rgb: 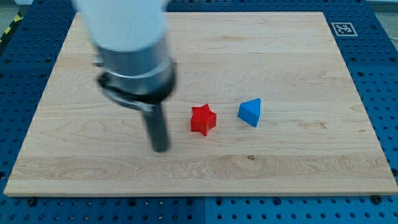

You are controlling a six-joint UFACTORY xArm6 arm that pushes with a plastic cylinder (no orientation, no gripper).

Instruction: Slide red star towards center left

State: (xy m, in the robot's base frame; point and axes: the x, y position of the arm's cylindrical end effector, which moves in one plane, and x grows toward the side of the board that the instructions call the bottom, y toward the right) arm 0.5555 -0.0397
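Camera view: red star point(203, 119) near surface point(280, 56) center, blue triangle point(250, 112) just to its right. My tip point(161, 148) down-left of star, not touching. No pincer on rig.

- The red star point(203, 119) is showing a bright, plain red
- The blue triangular block point(250, 112) is showing solid blue
- The wooden board point(280, 56) is showing pale tan with fine grain lines
- The rod ending in my tip point(161, 149) is looking dark grey
- The pegboard table point(379, 37) is showing deep blue, dotted with holes
- The square marker point(344, 28) is showing black on white
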